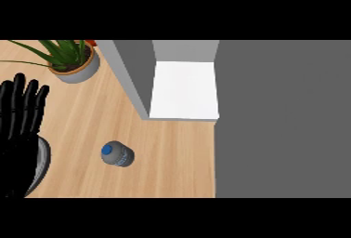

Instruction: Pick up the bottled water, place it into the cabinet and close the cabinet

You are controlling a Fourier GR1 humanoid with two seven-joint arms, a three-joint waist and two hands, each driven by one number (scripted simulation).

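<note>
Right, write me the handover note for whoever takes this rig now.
Left hand: open, fingers up, resting at the view's left edge, holding nothing.
Right hand: not in view.
Small grey water bottle with a blue cap: upright on the light wooden counter, untouched, in front of the cabinet.
Grey cabinet with a white inside: open, nothing visible inside.
Done: nothing yet.
Left: pick up the bottle, put it in the cabinet, close the cabinet.
</note>
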